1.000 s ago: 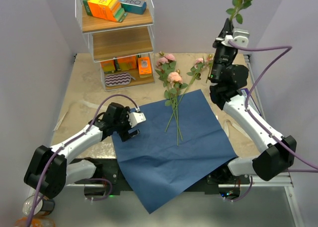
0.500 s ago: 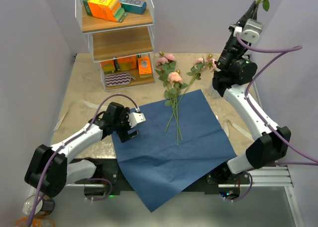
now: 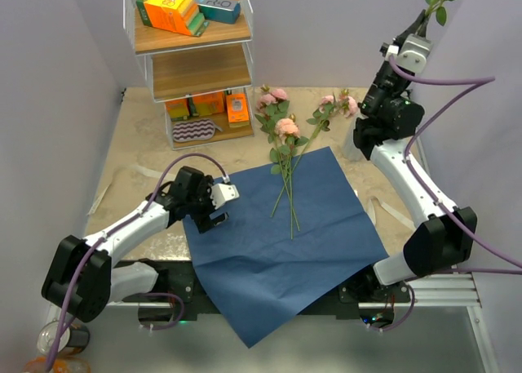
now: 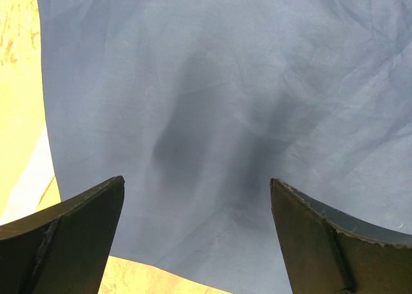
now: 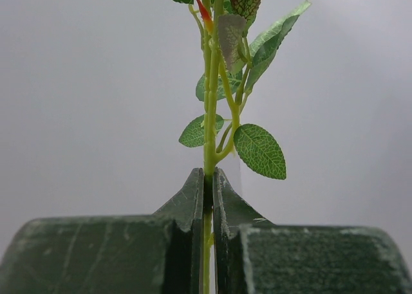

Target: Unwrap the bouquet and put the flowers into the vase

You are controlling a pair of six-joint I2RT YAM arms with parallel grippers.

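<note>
The right pincer is clamped on the bare green stem of 1 flower, just below its lowest leaves. The arm carries it high above the far right corner of the surface, the stem near upright and its top running out of the frame. The step in hand looks like carrying this stem to the vase. Only the top view shows part of the vase, just left of the right arm; the rest is hidden behind the arm, so it cannot be told whether anything is in it. To do the step well, the arm should keep the stem vertical and bring its cut end over the narrow mouth before lowering. It should let go only once the end sits well inside, since a free end hanging below the grip could swing, miss the mouth or tip the vase. The other flowers lie across the far edge of the unfolded blue paper, with a few more blooms just beyond it near the right arm. The left pincer hovers over the paper's left edge, its jaws wide apart and holding nothing. At the back, a wire shelf rack holds an orange box and a teal box on its top tier. Orange packets and a wavy-patterned pouch sit on the bottom one.
</note>
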